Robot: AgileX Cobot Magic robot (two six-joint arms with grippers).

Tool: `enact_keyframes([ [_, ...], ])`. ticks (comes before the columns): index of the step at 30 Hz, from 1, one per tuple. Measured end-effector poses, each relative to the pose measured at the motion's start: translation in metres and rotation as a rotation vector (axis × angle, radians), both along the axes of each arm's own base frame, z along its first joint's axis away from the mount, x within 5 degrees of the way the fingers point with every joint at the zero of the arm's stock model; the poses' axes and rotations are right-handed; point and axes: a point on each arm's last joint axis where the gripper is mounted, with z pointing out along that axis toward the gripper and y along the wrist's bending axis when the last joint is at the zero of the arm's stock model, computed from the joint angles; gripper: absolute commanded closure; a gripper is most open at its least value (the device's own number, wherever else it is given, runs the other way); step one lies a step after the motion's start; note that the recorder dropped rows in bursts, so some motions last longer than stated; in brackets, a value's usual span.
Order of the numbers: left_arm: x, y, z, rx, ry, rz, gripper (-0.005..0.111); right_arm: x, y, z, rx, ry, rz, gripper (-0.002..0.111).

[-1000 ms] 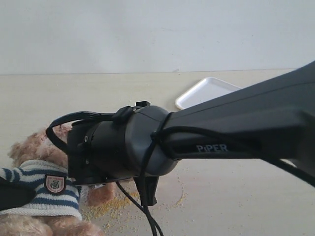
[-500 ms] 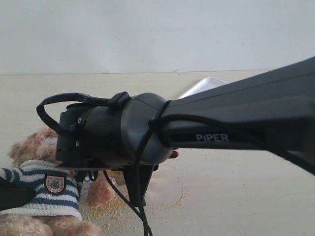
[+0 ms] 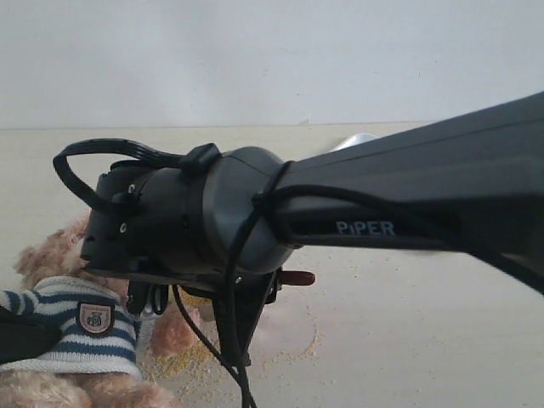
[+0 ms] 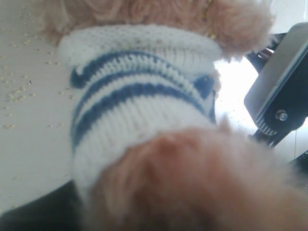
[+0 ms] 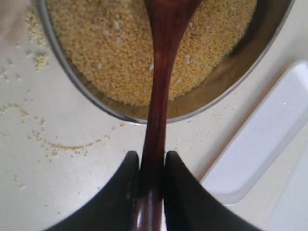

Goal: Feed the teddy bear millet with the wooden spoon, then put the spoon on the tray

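1. The teddy bear sits at the left edge of the surface, likely propped upright for feeding. Plush hides the left pincer's jaws, so I cannot tell whether they grip.
2. In the middle, the right pincer is clamped on the handle of the wooden spoon, near its end, probably for reach.
3. The spoon's long axis runs straight out from the pincer. Its scoop end points over the millet in the steel bowl, and its handle tip pokes rightward in the exterior view.
4. The tray lies just beside the bowl, handy for setting the spoon down.
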Motion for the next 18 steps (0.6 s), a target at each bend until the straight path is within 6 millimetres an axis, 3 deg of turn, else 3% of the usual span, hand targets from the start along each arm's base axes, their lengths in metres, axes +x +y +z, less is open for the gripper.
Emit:
enact_keyframes([
  [18, 0.0, 0.0, 0.0, 0.0, 0.0, 0.0, 0.102, 0.012, -0.018, 0.031, 0.114, 0.036, -0.102, 0.101],
])
